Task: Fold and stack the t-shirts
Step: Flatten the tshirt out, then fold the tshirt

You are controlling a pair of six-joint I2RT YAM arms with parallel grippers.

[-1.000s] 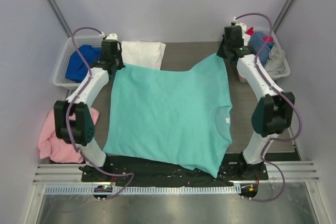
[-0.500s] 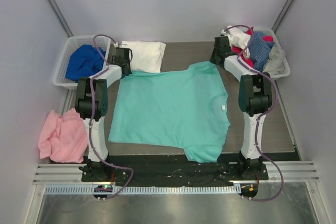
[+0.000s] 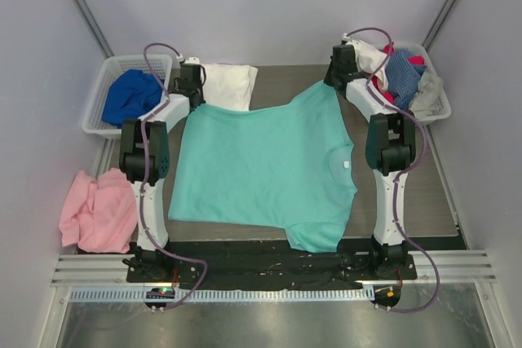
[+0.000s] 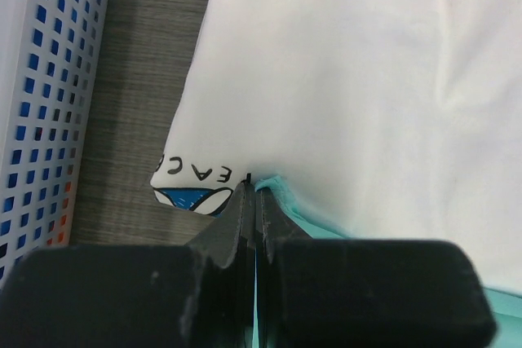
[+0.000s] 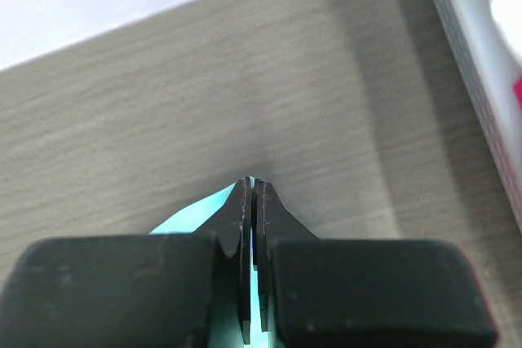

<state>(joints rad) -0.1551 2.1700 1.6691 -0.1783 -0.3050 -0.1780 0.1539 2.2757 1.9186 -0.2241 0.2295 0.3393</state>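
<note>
A mint-green t-shirt (image 3: 265, 169) lies spread over the table, its collar to the right. My left gripper (image 3: 192, 95) is shut on its far left corner (image 4: 281, 189), right at the edge of a folded white t-shirt (image 3: 224, 85) with a blue print (image 4: 192, 199). My right gripper (image 3: 336, 77) is shut on the green shirt's far right corner (image 5: 192, 216), low over the bare wood table (image 5: 204, 95). Both arms reach toward the back of the table.
A white lattice basket (image 3: 108, 71) at back left holds a royal blue t-shirt (image 3: 130, 95). Another basket (image 3: 436, 103) at back right holds a pile of blue, red, white and grey clothes (image 3: 404, 71). A pink garment (image 3: 98, 211) lies at the left, beside the table.
Both arms have swung from raised poses down to the back of the table. The green shirt has been drawn backward and now lies flatter, its far edge stretched between the two grippers.
</note>
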